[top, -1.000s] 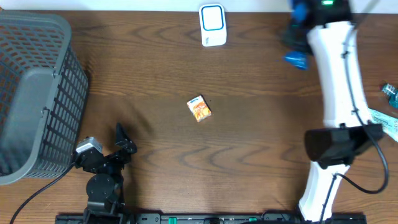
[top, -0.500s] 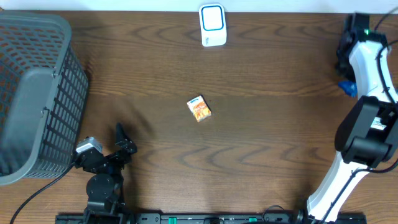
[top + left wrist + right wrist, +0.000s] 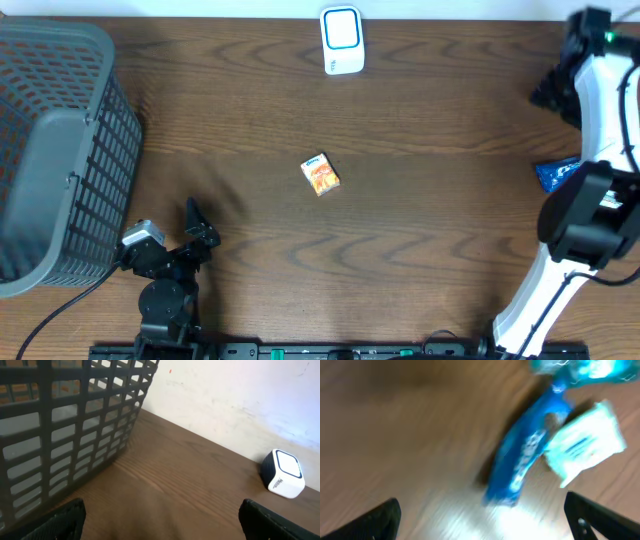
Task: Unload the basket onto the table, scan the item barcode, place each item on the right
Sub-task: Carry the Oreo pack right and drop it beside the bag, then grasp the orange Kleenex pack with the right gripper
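Note:
A white barcode scanner (image 3: 340,40) with a blue-edged window stands at the table's far edge; the left wrist view shows it too (image 3: 282,474). A blue packet (image 3: 555,172) lies on the table at the far right, blurred in the right wrist view (image 3: 530,460). My right gripper (image 3: 546,94) hangs above and beyond it, open and empty (image 3: 485,522). A small orange box (image 3: 320,174) lies mid-table. My left gripper (image 3: 200,222) rests near the front left, open, with only bare wood between its fingers (image 3: 162,525).
A grey mesh basket (image 3: 55,150) fills the left side and looms close in the left wrist view (image 3: 65,435). A white packet (image 3: 582,445) and a teal wrapper (image 3: 585,367) lie beside the blue packet. The wall runs behind the scanner.
My right arm swung further out to the right edge. Its gripper opened, and the blue packet it carried now lies on the table. The left arm stayed still.

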Controlling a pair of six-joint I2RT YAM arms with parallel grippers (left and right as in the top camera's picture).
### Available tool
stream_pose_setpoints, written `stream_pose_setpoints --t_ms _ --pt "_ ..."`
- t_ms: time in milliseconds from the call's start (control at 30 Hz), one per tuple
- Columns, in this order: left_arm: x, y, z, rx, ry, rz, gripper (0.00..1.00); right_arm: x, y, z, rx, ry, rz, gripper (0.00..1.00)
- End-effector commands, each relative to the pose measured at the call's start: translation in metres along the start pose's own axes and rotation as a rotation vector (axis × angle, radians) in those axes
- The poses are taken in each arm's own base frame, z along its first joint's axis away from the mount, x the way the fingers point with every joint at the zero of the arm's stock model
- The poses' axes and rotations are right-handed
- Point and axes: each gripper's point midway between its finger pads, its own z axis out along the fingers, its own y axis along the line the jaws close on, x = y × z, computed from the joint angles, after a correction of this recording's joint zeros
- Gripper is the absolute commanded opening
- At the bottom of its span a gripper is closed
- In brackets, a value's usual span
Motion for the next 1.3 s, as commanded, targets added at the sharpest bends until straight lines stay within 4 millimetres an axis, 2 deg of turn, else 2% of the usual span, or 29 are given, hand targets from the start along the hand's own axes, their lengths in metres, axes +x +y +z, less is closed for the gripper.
stream_pose_setpoints --t_ms 0,33,67,100,133,267,300,333,400,467,500,533,633,733,800,833,867,1000,1167,1267 --pt "0.012 0.005 0.002 -0.018 0.021 0.028 0.98 0.053 0.082 -0.057 -0.335 0.165 -0.125 0.99" --pt "0.012 0.005 0.002 -0.018 0.021 0.028 0.98 0.068 0.095 -0.064 -0.381 0.203 -0.164 0.99" --pt "0.012 0.005 0.002 -0.018 0.021 0.028 0.98 0.107 0.124 -0.085 -0.491 0.294 -0.291 0.99" --pt "0.012 0.005 0.002 -0.018 0.021 0.028 0.98 0.128 0.136 -0.092 -0.525 0.331 -0.360 0.99" --pt "0.012 0.005 0.002 -0.018 0.021 0.028 0.98 0.159 0.152 -0.101 -0.552 0.359 -0.475 0.99" --pt "0.012 0.005 0.002 -0.018 0.021 0.028 0.98 0.235 0.188 -0.111 -0.575 0.359 -0.786 0.99" --pt "0.012 0.005 0.002 -0.018 0.021 0.028 0.98 0.259 0.196 -0.115 -0.572 0.369 -0.837 0.99" --pt "0.012 0.005 0.002 -0.018 0.021 0.028 0.98 0.274 0.200 -0.117 -0.559 0.385 -0.822 0.99" --pt "0.012 0.005 0.002 -0.018 0.021 0.028 0.98 0.300 0.203 -0.120 -0.499 0.451 -0.676 0.99" --pt "0.012 0.005 0.002 -0.018 0.021 0.028 0.98 0.334 0.200 -0.127 -0.399 0.589 -0.408 0.99" --pt "0.012 0.005 0.002 -0.018 0.021 0.028 0.98 0.341 0.200 -0.128 -0.375 0.619 -0.343 0.99" --pt "0.012 0.005 0.002 -0.018 0.021 0.028 0.98 0.351 0.201 -0.130 -0.315 0.655 -0.184 0.99" --pt "0.012 0.005 0.002 -0.018 0.021 0.028 0.98 0.359 0.214 -0.128 -0.264 0.658 0.052 0.99" --pt "0.012 0.005 0.002 -0.018 0.021 0.028 0.98 0.367 0.233 -0.121 -0.282 0.672 0.196 0.99" --pt "0.012 0.005 0.002 -0.018 0.021 0.028 0.98 0.367 0.251 -0.115 -0.353 0.650 0.203 0.99" --pt "0.012 0.005 0.002 -0.018 0.021 0.028 0.98 0.365 0.266 -0.109 -0.432 0.610 0.159 0.99" --pt "0.012 0.005 0.002 -0.018 0.021 0.028 0.98 0.366 0.268 -0.105 -0.448 0.596 0.141 0.99" --pt "0.012 0.005 0.002 -0.018 0.021 0.028 0.98 0.367 0.259 -0.095 -0.411 0.566 0.115 0.99" --pt "0.012 0.005 0.002 -0.018 0.021 0.028 0.98 0.375 0.245 -0.092 -0.353 0.573 0.077 0.99" --pt "0.012 0.005 0.002 -0.018 0.021 0.028 0.98 0.379 0.244 -0.086 -0.333 0.574 0.072 0.99"
